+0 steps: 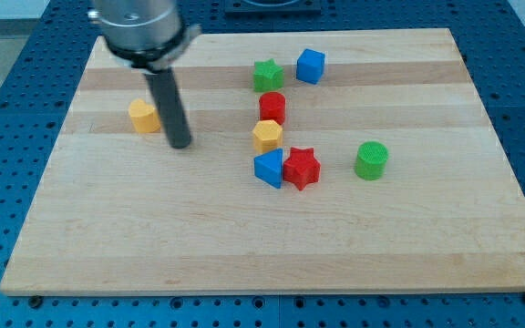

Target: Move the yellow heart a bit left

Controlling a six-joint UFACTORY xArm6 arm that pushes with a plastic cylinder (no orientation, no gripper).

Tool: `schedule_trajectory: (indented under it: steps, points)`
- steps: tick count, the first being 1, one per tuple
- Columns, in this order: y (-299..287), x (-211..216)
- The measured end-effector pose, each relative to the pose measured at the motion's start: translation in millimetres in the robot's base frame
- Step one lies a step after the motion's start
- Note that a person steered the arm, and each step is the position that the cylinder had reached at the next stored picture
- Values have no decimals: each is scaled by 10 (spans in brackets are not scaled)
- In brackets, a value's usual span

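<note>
Seen from above and in front, my arm enters left of the middle of the scene, its grey cylindrical housing cut off by the view's top, with the straight dark rod dropping from it to the board. My tip [180,144] rests on the wood; it has no jaws to open or close and grasps nothing. It stands just right of and slightly nearer than the yellow heart [143,117], which sits on the left part of the board; the rod's shaft runs close along the heart's right side, though whether it touches I cannot tell. A cluster of blocks lies well apart to the right, around the board's middle: a green star [267,74] with a blue cube [310,66] just beside it on the far side, a red cylinder [272,107] nearer, then a yellow hexagonal block [267,136] touching or almost touching the cylinder. Nearer still, a blue triangular block [269,169] and a red star [301,168] sit side by side, touching. A green cylinder [371,159] stands alone to their right. All rest on a pale wooden board [244,246] with light and darker planks, laid on a blue perforated table [7,109] that shows on every side.
</note>
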State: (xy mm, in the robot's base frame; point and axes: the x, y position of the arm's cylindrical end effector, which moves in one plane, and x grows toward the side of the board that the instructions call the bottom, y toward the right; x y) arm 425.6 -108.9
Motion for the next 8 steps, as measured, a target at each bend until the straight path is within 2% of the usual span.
schedule_trajectory:
  steps: [1,2,8]
  points:
    - [216,-28]
    - [162,-464]
    - [-854,-476]
